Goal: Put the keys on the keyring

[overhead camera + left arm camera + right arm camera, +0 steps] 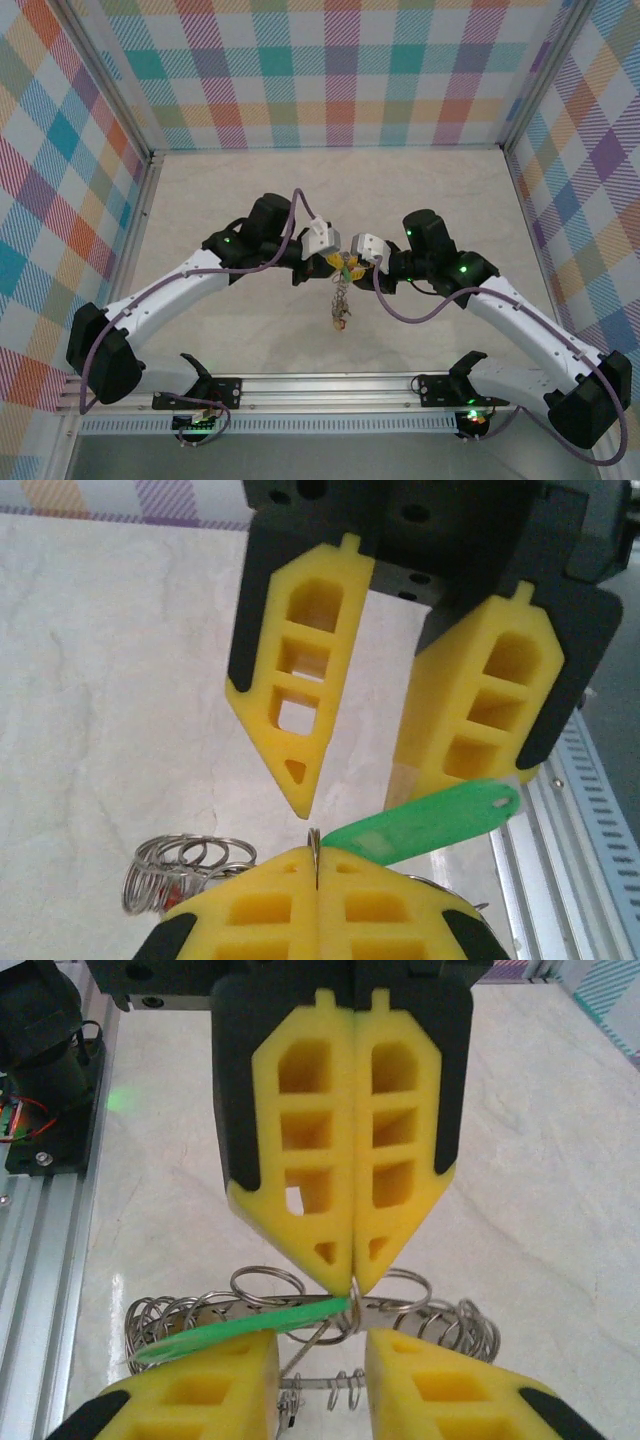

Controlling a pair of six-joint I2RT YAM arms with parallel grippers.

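Observation:
My left gripper [335,262] [316,852] [353,1285] is shut on the edge of the thin silvery keyring [314,840] [391,1303], held in the air above the table. Several small split rings hang from the keyring. A green tag [430,820] [235,1328] sticks out sideways from the pinch point. My right gripper [362,265] [355,792] [320,1348] faces the left one tip to tip and stands open, with the green tag lying across one of its fingers [200,1390].
The beige table [330,190] is walled by checked panels at the back and on both sides. An aluminium rail [330,385] runs along the near edge under both arms.

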